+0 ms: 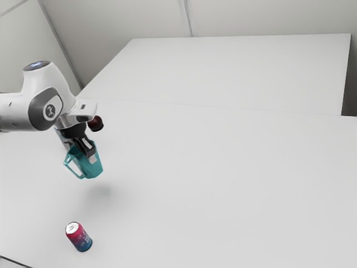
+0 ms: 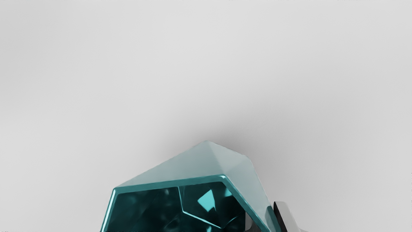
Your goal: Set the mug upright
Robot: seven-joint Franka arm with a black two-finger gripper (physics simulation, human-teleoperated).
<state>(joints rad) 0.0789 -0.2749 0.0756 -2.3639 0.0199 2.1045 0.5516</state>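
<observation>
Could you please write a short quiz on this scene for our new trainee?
1. True or false: the teal mug is held clear of the table.
2. Which part of the mug is between the fingers of the pincer?
a) its base
b) its wall
c) its handle
3. Fill in: the red-and-blue soda can stands ____ on the table.

Key: 1. True; 2. b; 3. upright

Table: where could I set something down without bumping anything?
In the exterior view, the table is bare from the mug and can to the view's right edge. A smaller patch, partly shadowed, lies between mug and can. It's crowded around the tool, which holds the mug near a dark red item.
</observation>
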